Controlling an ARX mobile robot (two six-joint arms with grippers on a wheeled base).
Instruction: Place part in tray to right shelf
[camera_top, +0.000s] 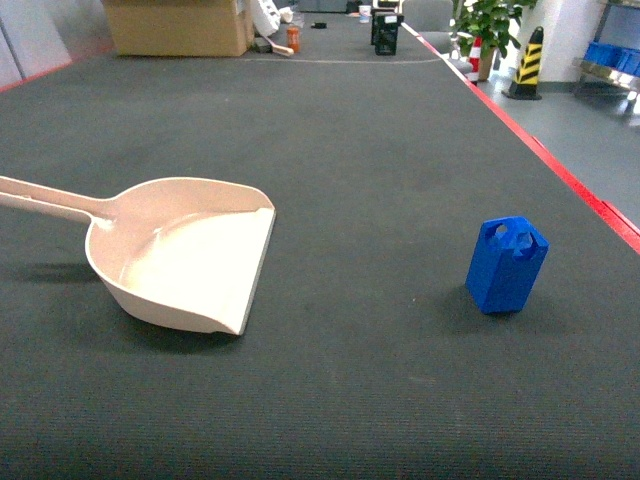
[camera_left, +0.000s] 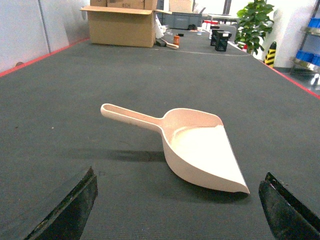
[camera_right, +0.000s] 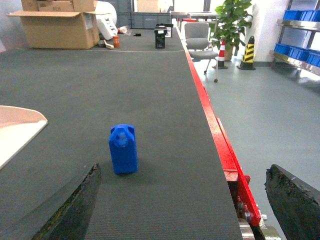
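Note:
The blue part (camera_top: 507, 265) stands upright on the dark mat at the right, its holed end up. It also shows in the right wrist view as the part (camera_right: 123, 149), ahead and left of my open right gripper (camera_right: 184, 195), which holds nothing. The beige tray (camera_top: 190, 255) lies on the mat at the left, handle pointing left and open lip facing right. My left gripper (camera_left: 179, 192) is open and empty just short of the tray (camera_left: 200, 150). A steel shelf (camera_right: 300, 50) with blue crates stands far off at the right. Neither gripper shows in the head view.
A red edge strip (camera_top: 560, 165) marks the mat's right border, with grey floor beyond it. At the far end are a cardboard box (camera_top: 180, 25), a black crate (camera_top: 386, 35), a potted plant (camera_top: 490, 25) and a yellow-black bollard (camera_top: 527, 60).

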